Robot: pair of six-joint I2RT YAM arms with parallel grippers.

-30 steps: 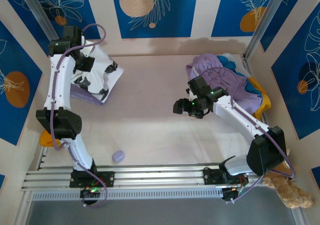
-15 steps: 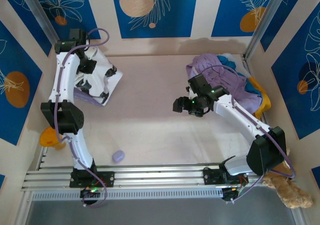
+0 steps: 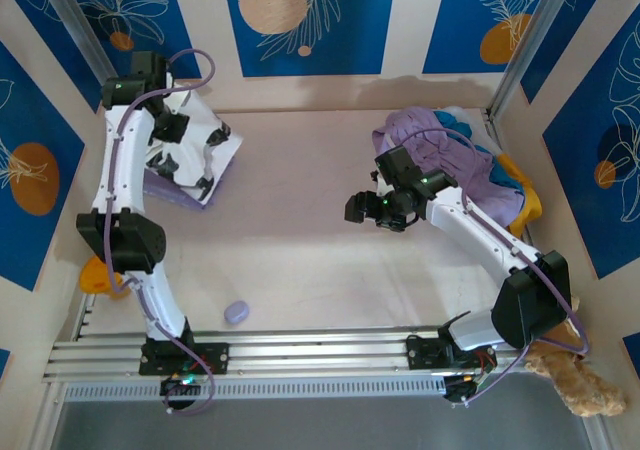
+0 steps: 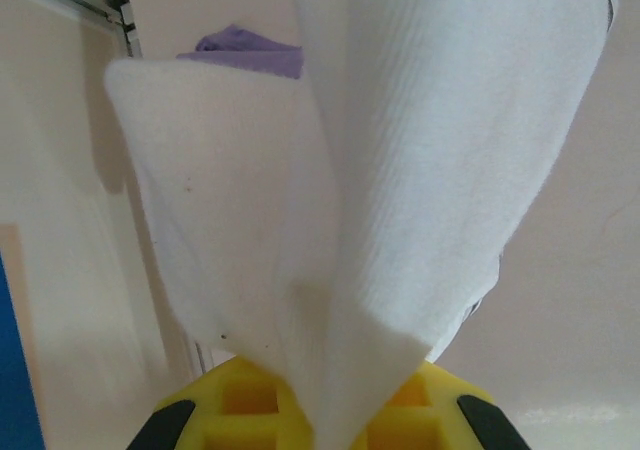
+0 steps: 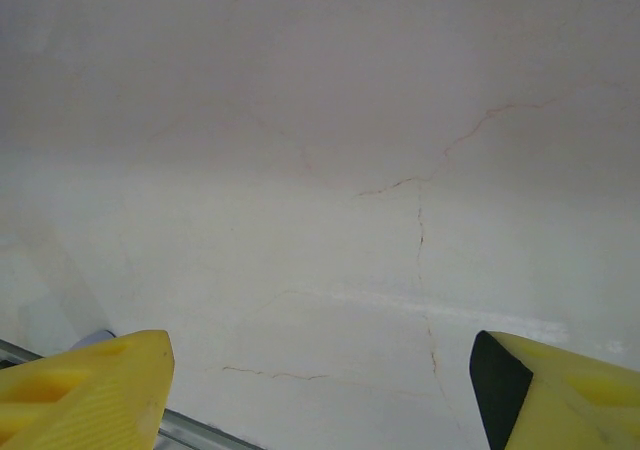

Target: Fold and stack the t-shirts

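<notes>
"The white t-shirt (image 3: 200, 150) hangs at the far left corner of the worktop (image 3: 300, 230)," says Ana. "The left jaws are shut tight on a fold of it."

"What is under it?" asks Ben.

"A purple t-shirt (image 3: 165, 192), by the left edge. The white one hangs partly over it."

"So what could go wrong?"

"I think the cloth could slip out, because the jaws pinch just a small bit. Then it drops in a heap."

"Anything else?"

"It hangs folded and mostly flat, but it may land crooked on the purple one, or drag it along."

"And the right jaws?"

"Wide open, holding nothing, over the bare middle of the worktop. The pile of other t-shirts (image 3: 450, 150) sits in the far right corner."
</notes>
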